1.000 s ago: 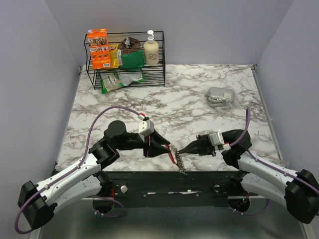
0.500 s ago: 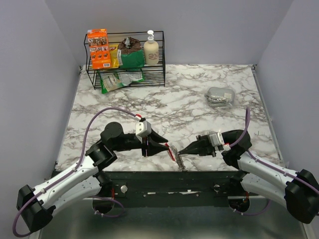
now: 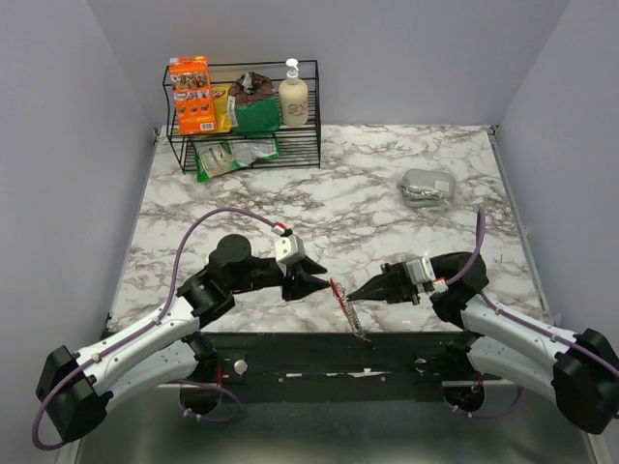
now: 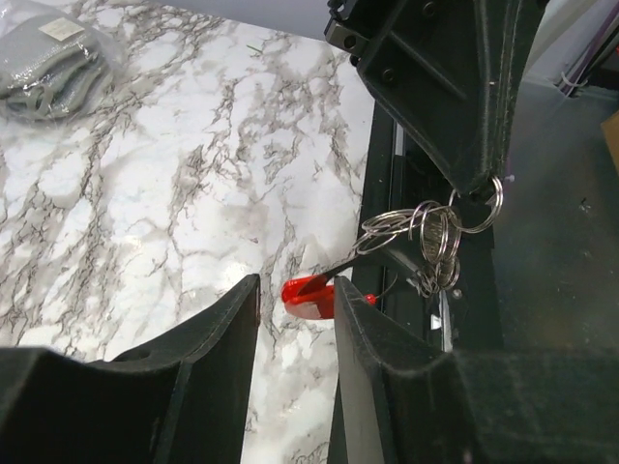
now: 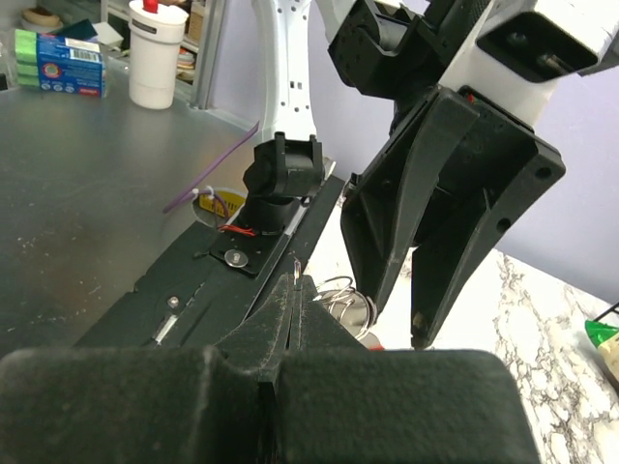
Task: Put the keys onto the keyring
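Observation:
The keyring hangs at the table's front edge, its red side (image 3: pixel 336 289) uppermost and its gray ridged side (image 3: pixel 356 323) trailing over the edge. My right gripper (image 3: pixel 353 293) is shut on its thin wire loops, and in the right wrist view (image 5: pixel 302 282) the jaws pinch a metal sliver above the steel rings (image 5: pixel 350 302). My left gripper (image 3: pixel 316 280) is open just left of the red end. In the left wrist view (image 4: pixel 295 285) the red piece (image 4: pixel 309 296) lies beyond the fingertips, with the rings (image 4: pixel 435 237) to its right. No black key shows clearly.
A black wire rack (image 3: pixel 242 145) at the back left holds an orange box (image 3: pixel 191 94), green packets and a lotion bottle (image 3: pixel 293 97). A gray pouch (image 3: pixel 427 188) lies at the back right. The dark table frame (image 3: pixel 387 348) runs below the front edge.
My left arm has moved slightly and sunk a little, and its jaws now stand open beside the red end. The keyring has shifted slightly. The right arm has hardly moved.

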You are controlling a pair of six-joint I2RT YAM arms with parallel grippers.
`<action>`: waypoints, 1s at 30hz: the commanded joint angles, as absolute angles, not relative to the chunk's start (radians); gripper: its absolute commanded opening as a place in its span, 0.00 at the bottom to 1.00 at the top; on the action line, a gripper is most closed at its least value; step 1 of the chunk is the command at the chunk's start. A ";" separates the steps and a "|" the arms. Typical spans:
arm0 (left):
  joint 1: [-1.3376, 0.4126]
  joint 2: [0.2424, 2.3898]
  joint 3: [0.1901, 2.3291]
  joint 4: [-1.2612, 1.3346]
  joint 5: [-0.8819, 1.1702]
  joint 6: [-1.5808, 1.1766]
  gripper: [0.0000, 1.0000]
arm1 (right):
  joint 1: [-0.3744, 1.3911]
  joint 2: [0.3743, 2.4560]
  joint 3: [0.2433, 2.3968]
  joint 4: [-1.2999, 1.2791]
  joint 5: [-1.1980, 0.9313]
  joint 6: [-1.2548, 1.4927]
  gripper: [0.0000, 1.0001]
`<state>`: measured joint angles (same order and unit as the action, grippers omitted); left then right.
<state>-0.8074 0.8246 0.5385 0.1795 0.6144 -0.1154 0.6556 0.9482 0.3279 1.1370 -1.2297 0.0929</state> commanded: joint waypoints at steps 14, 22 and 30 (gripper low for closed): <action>-0.815 0.819 0.555 0.256 0.655 -0.101 0.58 | 0.661 0.954 0.337 1.204 -1.272 0.106 0.01; -0.815 0.816 0.548 0.299 0.675 -0.103 0.57 | 0.661 0.956 0.337 1.212 -1.273 0.115 0.01; -0.816 0.845 0.563 0.279 0.723 -0.104 0.52 | 0.661 0.954 0.337 1.212 -1.270 0.118 0.01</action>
<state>-0.8074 0.8440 0.5404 0.2722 0.6746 -0.1055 0.6556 0.9554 0.3279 1.1549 -1.2587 0.1196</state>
